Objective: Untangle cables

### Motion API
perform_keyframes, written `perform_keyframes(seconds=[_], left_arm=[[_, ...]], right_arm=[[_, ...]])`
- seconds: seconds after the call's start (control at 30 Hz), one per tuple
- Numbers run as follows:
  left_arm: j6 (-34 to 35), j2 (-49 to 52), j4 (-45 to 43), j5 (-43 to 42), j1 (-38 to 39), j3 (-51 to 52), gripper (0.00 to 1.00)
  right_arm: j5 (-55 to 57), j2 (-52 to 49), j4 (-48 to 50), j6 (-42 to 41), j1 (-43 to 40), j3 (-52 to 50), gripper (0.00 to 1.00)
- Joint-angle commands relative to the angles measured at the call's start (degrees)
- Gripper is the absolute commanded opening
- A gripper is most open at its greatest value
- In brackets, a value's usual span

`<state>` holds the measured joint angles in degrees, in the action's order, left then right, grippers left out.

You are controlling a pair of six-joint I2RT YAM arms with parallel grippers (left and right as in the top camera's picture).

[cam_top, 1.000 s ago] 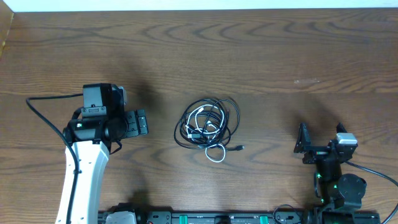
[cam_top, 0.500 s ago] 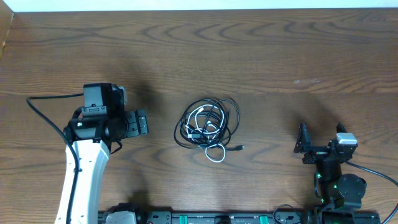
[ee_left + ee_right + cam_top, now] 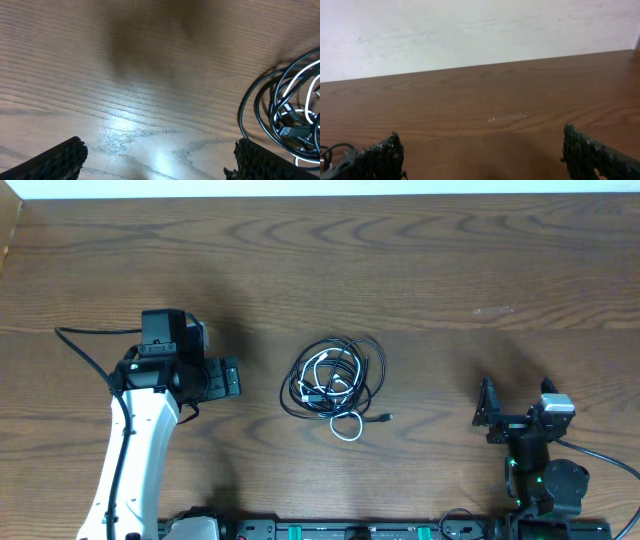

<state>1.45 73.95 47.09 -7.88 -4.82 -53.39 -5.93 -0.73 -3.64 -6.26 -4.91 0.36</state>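
Overhead, the cables (image 3: pixel 335 388) are lying in one tangled heap mid-table (image 3: pixel 420 270), just where they were a second ago. The left gripper (image 3: pixel 232 378) is hovering near them, jaws spread wide and empty, its arm having edged slightly closer. The right gripper (image 3: pixel 517 397) is sitting equally wide, empty, well apart.

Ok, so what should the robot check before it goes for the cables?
1. Left gripper open: ok.
2. Right gripper open: ok.
3. Both hold nothing: ok.
4. Cables lie in one tangled pile on the table, between the two arms: ok.
5. Left gripper is beside the pile, not touching it: ok.
6. Which loop will pull free first: cannot tell.
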Motion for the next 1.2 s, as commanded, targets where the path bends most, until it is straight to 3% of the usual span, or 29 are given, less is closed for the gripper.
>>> perform_keyframes(seconds=[0.0, 1.17], left_arm=[[-0.39, 0.22, 0.02, -0.7, -0.24, -1.38, 0.95], [-2.12, 0.22, -10.19, -0.7, -0.24, -1.38, 0.95]], right_arm=[[0.24, 0.35, -0.26, 0.76, -0.31, -0.04, 0.99], [0.24, 0.35, -0.26, 0.76, -0.31, -0.04, 0.99]])
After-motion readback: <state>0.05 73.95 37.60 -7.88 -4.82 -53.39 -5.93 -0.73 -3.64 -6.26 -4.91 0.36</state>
